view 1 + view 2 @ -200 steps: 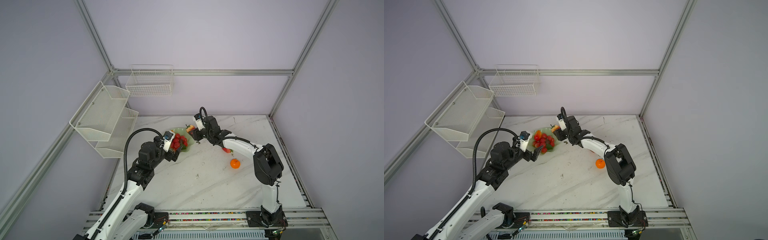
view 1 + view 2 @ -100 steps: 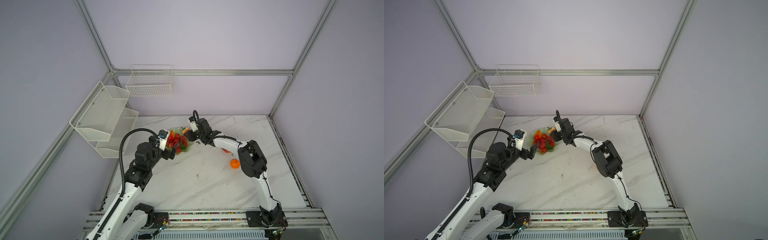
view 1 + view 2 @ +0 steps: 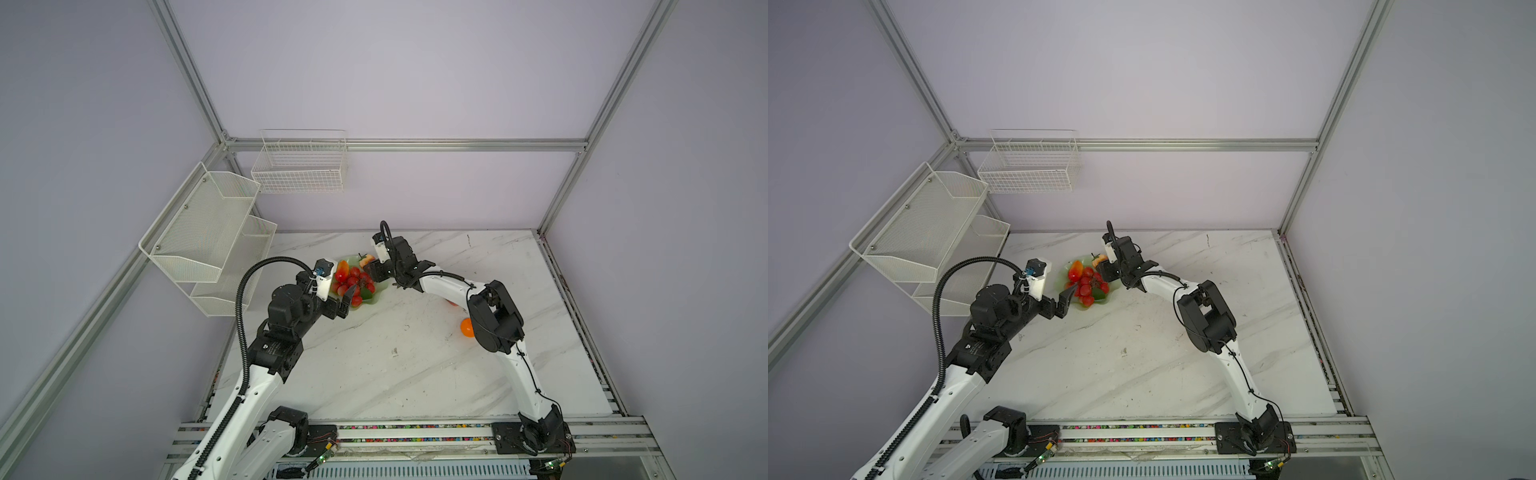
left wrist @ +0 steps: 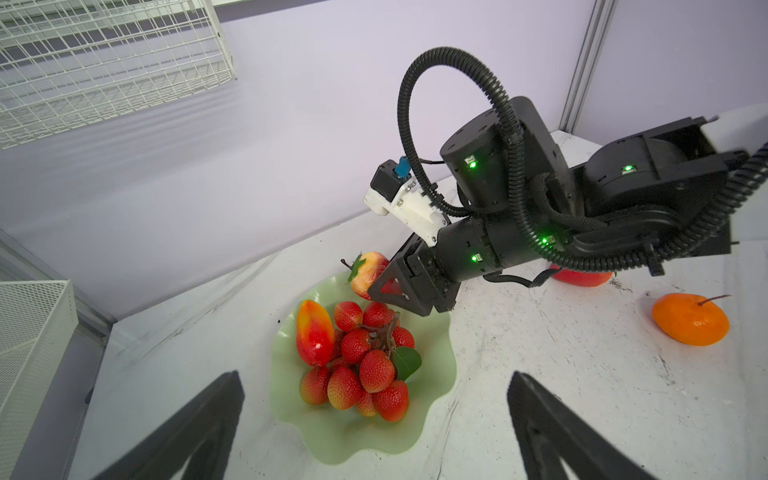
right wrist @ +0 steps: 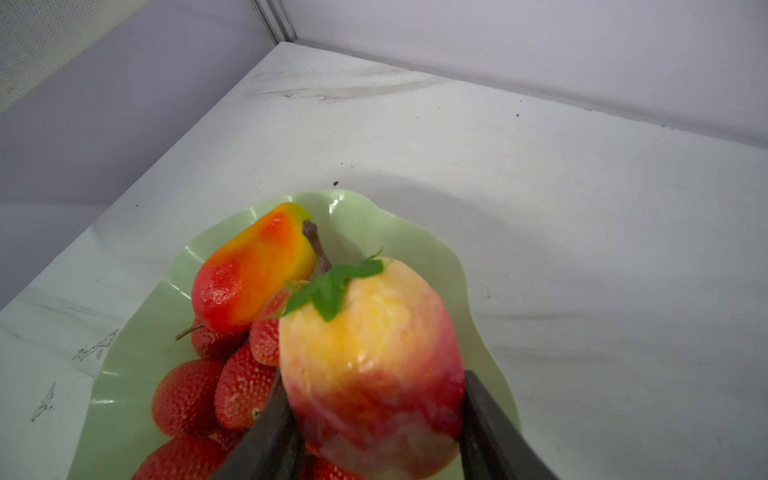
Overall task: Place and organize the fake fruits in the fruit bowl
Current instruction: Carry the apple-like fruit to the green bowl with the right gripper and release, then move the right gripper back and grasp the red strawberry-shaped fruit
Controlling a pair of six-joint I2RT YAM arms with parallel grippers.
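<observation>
Pale marble surface point(image 3: 395, 353) in a lilac-walled cell, white wire baskets point(image 3: 299, 166) on the walls. Toward the back left of it, fruit bowl point(image 4: 361, 440) already holding the mango point(image 4: 314, 332) and the bunch of red berries point(image 5: 185, 397). Right tool point(image 5: 374, 386) clamped on a red-yellow fruit with a green cap point(image 4: 368, 270) — gripped across its red end, long axis running straight out from the fingers, cap and stem pointing away toward the bowl's rear rim. Hangs just above the bowl, over the rear edge of the berry bunch and beside the mango's stem end; bare green dish showing past the cap. Likely next: ease forward and down into that gap, then let go — otherwise liable to roll off the berries. Left tool point(image 4: 374, 374) spread wide and empty, hovering at the bowl's near side. Mandarin point(image 4: 690, 319) and one more red fruit point(image 4: 582, 277), half hidden under the right arm, out on the surface, well apart from the bowl, both on the right arm's side.
</observation>
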